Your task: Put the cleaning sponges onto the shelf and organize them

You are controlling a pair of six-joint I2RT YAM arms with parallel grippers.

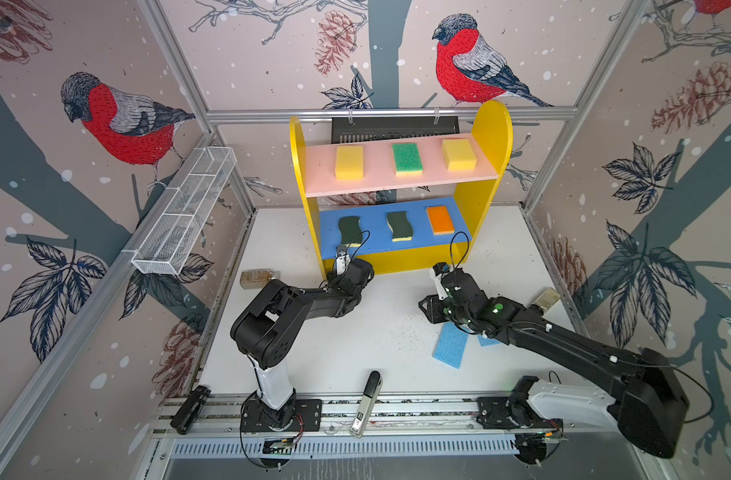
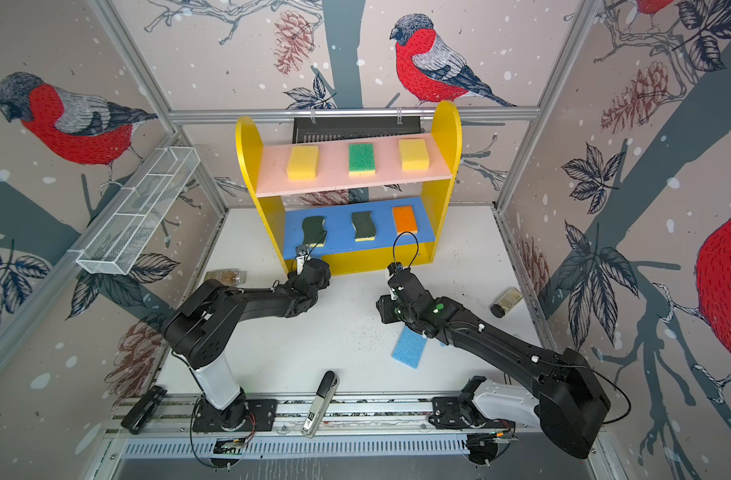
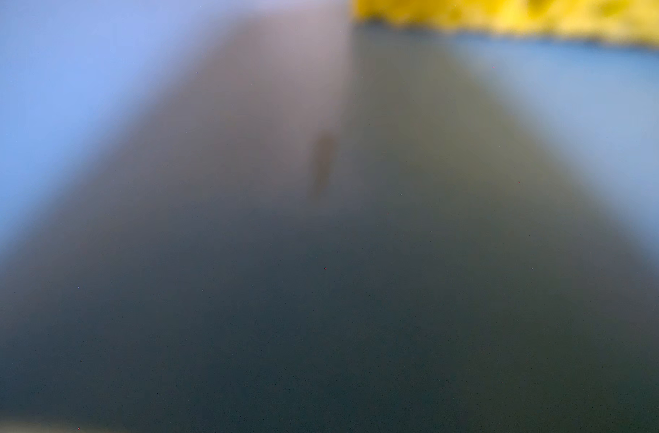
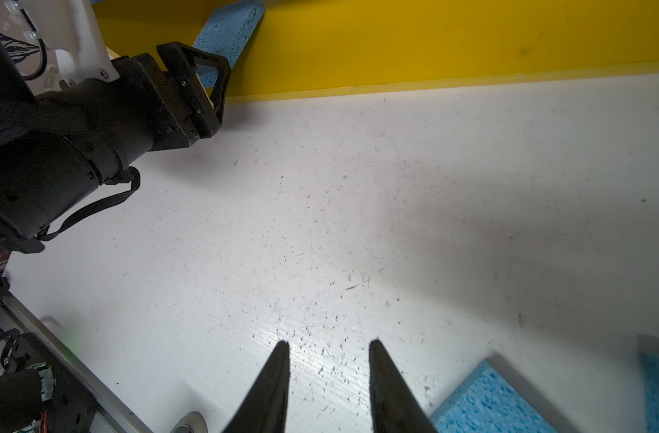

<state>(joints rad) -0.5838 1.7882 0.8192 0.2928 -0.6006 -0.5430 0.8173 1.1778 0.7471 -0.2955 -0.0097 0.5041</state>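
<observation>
— Where's the thin light-blue foam sponge?
— Flat on the white table, near the right gripper; jaws slightly apart, empty. Probably soft, light, floppy: pinch across its width. The left gripper: cannot tell.

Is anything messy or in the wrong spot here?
Yes. One thin light blue sponge lies crooked on the white table, and another blue sponge peeks from under the right arm; neither is on the yellow shelf. A brownish bottle lies on its side.
</observation>
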